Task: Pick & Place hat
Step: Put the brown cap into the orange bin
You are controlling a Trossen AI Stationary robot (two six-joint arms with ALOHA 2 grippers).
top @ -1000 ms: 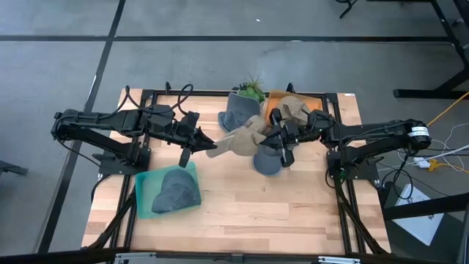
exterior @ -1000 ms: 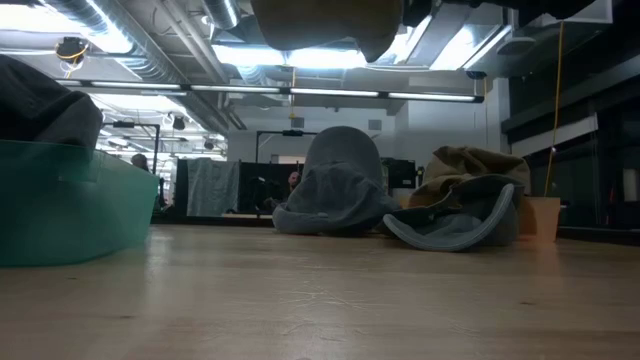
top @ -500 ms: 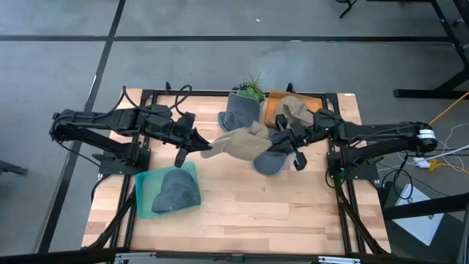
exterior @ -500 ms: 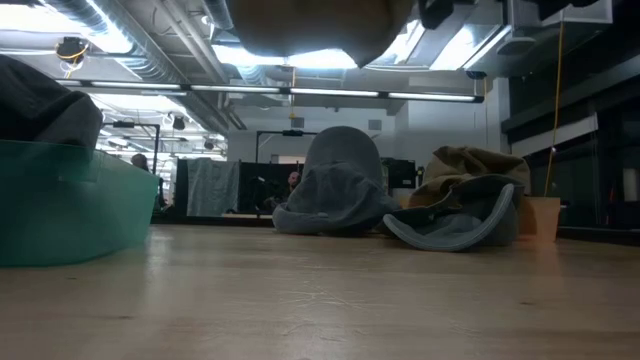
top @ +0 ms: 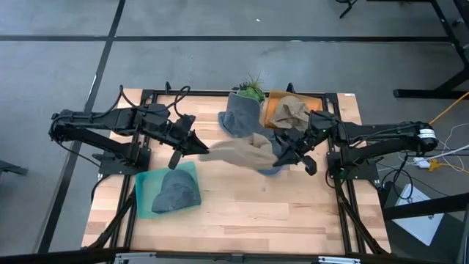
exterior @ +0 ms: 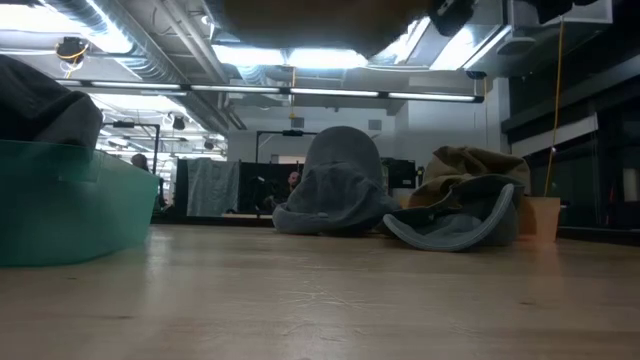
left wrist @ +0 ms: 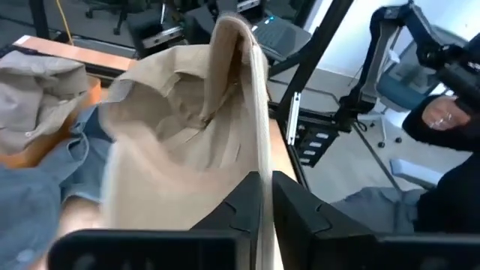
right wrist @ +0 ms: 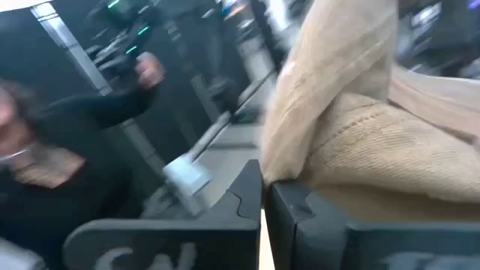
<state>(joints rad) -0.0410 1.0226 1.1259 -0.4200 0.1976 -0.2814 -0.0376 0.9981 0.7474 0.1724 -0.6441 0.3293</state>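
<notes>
A tan hat [top: 242,152] hangs in the air over the middle of the table, stretched between my two grippers. My left gripper [top: 204,149] is shut on its left end and my right gripper [top: 278,156] on its right end. In the low view only the hat's dark underside [exterior: 300,12] shows, at the top edge. A teal bin [top: 146,196] stands on the table at the near left with a grey hat [top: 178,192] lying in it. My left gripper pinches the thin edge of the tan hat's brim [left wrist: 259,154] between its two fingers, coming nearly level from the table's left. The brim runs on edge away from the fingers, and the hat is clear of the table. My right gripper pinches a folded edge of the tan hat [right wrist: 283,171] between its two fingers, coming level from the table's right. The cloth bulges out beyond the fingers, and the hat hangs clear of the table.
A grey hat [top: 239,117] and a second grey hat [top: 270,170] lie under and behind the held one. Another tan hat [top: 291,110] sits on an orange tray [top: 272,103] at the far right, beside a green plant [top: 253,89]. A person shows beyond the table in the wrist views.
My right gripper has rolled over and drawn back toward the table's right and near edge, still shut on the tan hat. The hat, bunched up with its crown raised before, is now drawn out flatter and lower between the two grippers.
</notes>
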